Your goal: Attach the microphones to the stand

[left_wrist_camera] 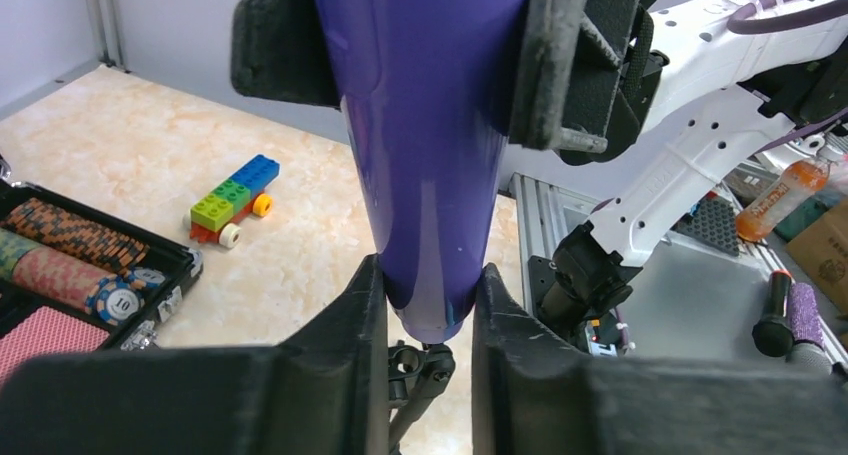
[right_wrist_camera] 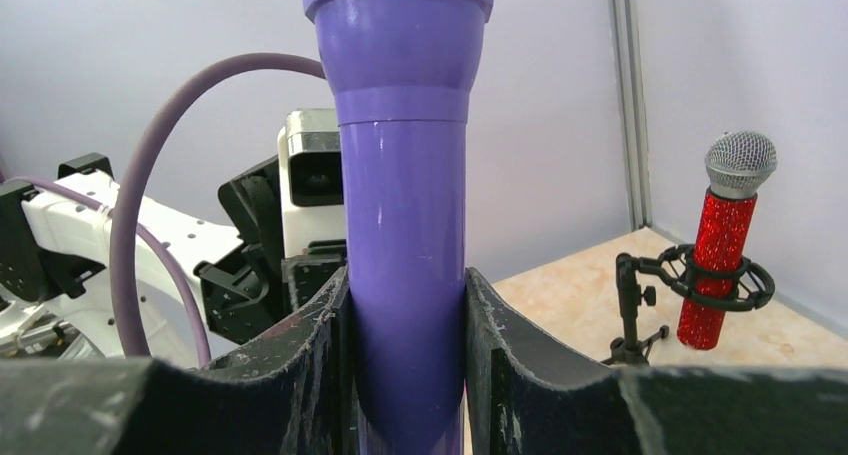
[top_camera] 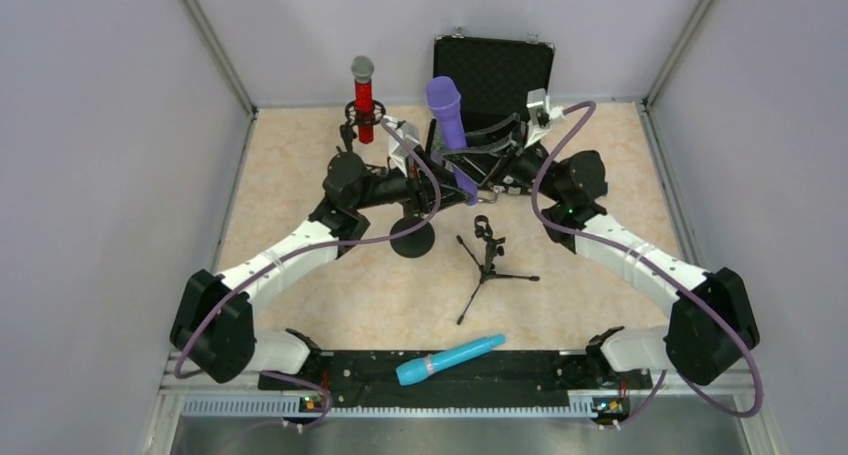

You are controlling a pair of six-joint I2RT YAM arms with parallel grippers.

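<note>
Purple microphone (top_camera: 447, 113) is off the surface, held near upright with head up and tail down, its long axis leaning a little. There are two grips on the one barrel. The left fingers (left_wrist_camera: 362, 310) are closed on the narrow tail end, and the right fingers (right_wrist_camera: 335, 340) are closed on the barrel higher up, below the head collar. Neither arm carries anything else. An empty tripod stand (top_camera: 487, 255) stands on the surface just to the near side of the held microphone. In the left wrist view its clip (left_wrist_camera: 420, 363) shows under the tail tip, close but apart. Judged: the coming move turns on keeping the tail over that clip and going down along the long axis. The left fingers sit lowest and would meet the clip first. Red microphone (top_camera: 362, 100) stands upright in a ring holder at the far left of the surface. Turquoise microphone (top_camera: 450, 359) lies flat on the black plate (top_camera: 540, 367) between the arm bases, long axis roughly left to right, well apart from both sets of fingers. A black round foot (top_camera: 412, 237) sits below the left arm; what it carries is hidden. A black case (top_camera: 493, 70) is open at the far edge, with stacks of poker chips (left_wrist_camera: 70, 250) in its tray. A toy block car (left_wrist_camera: 235, 200) sits on the surface near it.
</note>
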